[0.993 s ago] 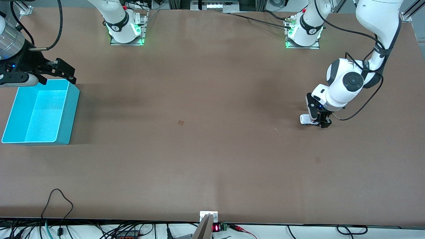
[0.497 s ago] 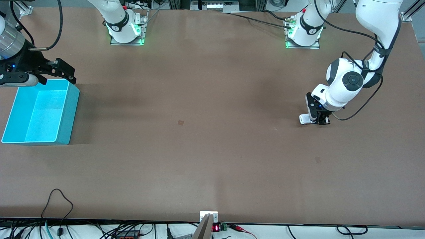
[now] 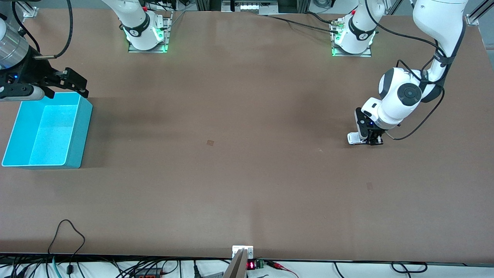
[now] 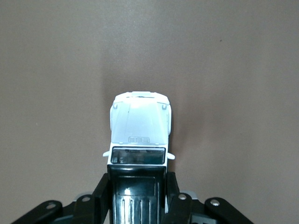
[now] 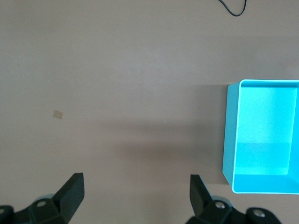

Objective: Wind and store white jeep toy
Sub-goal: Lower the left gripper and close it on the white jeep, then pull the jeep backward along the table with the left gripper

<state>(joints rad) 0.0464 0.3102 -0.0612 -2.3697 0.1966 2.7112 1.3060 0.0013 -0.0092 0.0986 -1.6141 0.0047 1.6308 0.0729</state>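
Left gripper [image 3: 369, 141] clamped on the white jeep toy [image 4: 139, 133], wheels best kept pressed to the worktop [image 3: 247, 173] while winding; right gripper [image 3: 71, 83], wide open, waits.

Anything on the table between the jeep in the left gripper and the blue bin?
Nothing that would block the way. The front view shows bare table between the white jeep toy, held by the left gripper, and the blue bin, save one small flat mark.

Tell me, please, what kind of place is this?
Probably a robotics lab bench: two Franka arms bolted to a brown table, power cables along its edge, the left pincer shut on a white jeep toy, and a turquoise bin near the open right pincer.
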